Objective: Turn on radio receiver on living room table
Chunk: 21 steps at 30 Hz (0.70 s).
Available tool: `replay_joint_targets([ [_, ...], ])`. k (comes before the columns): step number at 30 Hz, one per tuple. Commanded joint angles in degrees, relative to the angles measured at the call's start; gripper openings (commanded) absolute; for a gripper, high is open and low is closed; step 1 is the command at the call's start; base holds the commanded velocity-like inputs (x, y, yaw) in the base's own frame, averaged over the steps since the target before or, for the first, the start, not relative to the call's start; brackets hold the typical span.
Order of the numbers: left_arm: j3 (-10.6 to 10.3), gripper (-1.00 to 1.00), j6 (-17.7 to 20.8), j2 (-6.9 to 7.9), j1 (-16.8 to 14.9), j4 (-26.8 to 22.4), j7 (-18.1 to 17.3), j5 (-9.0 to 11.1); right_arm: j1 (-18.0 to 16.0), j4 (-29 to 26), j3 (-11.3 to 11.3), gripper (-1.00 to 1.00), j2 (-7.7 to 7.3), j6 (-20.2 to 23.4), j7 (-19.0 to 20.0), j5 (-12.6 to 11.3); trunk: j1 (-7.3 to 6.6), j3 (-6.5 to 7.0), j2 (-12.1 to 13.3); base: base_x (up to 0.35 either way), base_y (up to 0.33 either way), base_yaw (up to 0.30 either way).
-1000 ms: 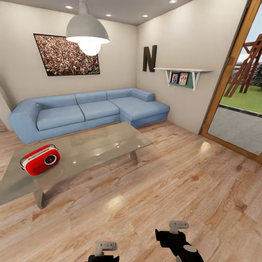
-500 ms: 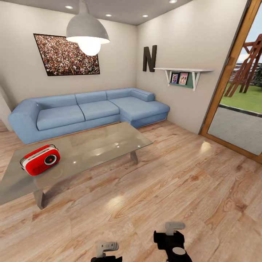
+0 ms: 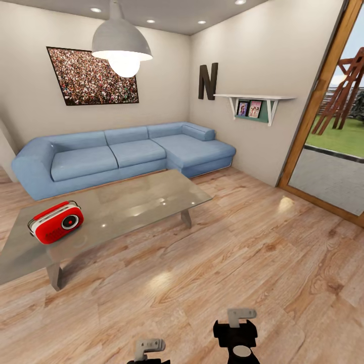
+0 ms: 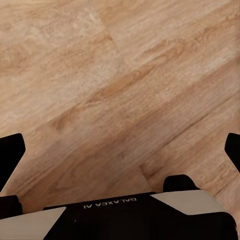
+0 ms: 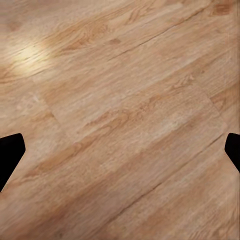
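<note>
We are in the living room, and the job is barely begun; the radio (image 3: 56,222) sits on the low glossy worktop (image 3: 136,202), near its left end as the head view has it, face and round dial turned towards us, handle up; nothing touches it, and we can see no sign that tells us whether it is on, though we judge it untouched.

Our left hand (image 3: 149,347) and our right hand (image 3: 240,317) hang low at the foot of the head view, over bare wood floor (image 3: 242,253), well apart from the worktop and from the radio. In the left wrist view the left hand (image 4: 120,150) has its dark fingertips (image 4: 10,150) at the far edges of the picture with only floor between, so we take it as spread wide and holding nothing; the right wrist view shows the same of the right hand (image 5: 120,150), fingertips (image 5: 10,152) wide apart over planks, empty.

Behind the worktop runs the long blue sofa (image 3: 121,151), under a framed crowd picture (image 3: 92,77); a lamp (image 3: 121,45) hangs above.

So what is done, as we judge it, is finding the room and the radio; what is left is nearly everything: closing the gap to the worktop, turning towards its left end, bringing one hand up to the radio and working its switch or dial.
</note>
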Motion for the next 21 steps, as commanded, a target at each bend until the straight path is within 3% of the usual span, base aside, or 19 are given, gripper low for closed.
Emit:
replay_joint_targets([
  [1, 0.00, 1.00, -0.05, 0.00, 0.01, 0.02, 0.03, 0.02, 0.00, -0.01, -0.02, 1.00, 0.00, -0.01, -0.50, -0.04, 0.00, 0.00, 0.00, 0.000, 0.000, 0.000],
  [4, 0.03, 1.00, -0.21, 0.00, -0.01, 0.06, 0.06, 1.03, 0.00, 0.06, -0.01, 1.00, 0.04, -0.17, -4.21, -0.15, 0.00, 0.00, 0.00, 0.000, 0.000, 0.000],
  [8, 0.08, 1.00, -0.40, 0.00, -0.01, 0.14, 0.14, 4.98, 0.00, 0.07, 0.02, 1.00, 0.08, -0.66, -11.04, -0.37, 0.00, 0.00, 0.00, 0.000, 0.000, 0.000],
  [13, 0.05, 1.00, -0.52, 0.00, -0.01, 2.00, 0.08, 6.02, 0.00, 0.07, 0.10, 1.00, 0.08, -0.72, -12.23, -0.44, 0.00, 0.00, 0.00, 0.013, 0.000, 0.000],
  [16, 0.11, 1.00, -0.60, 0.00, -0.01, 2.39, -0.01, 8.10, 0.00, 0.07, 0.11, 1.00, 0.08, -0.73, -12.16, -0.44, 0.00, 0.00, 0.00, 0.254, 0.000, 0.000],
  [21, 0.08, 1.00, -0.60, 0.00, 0.00, 2.50, 0.02, 8.84, 0.00, 0.07, 0.11, 1.00, 0.08, -0.73, -12.10, -0.39, 0.00, 0.00, 0.00, 0.325, 0.000, 0.000],
])
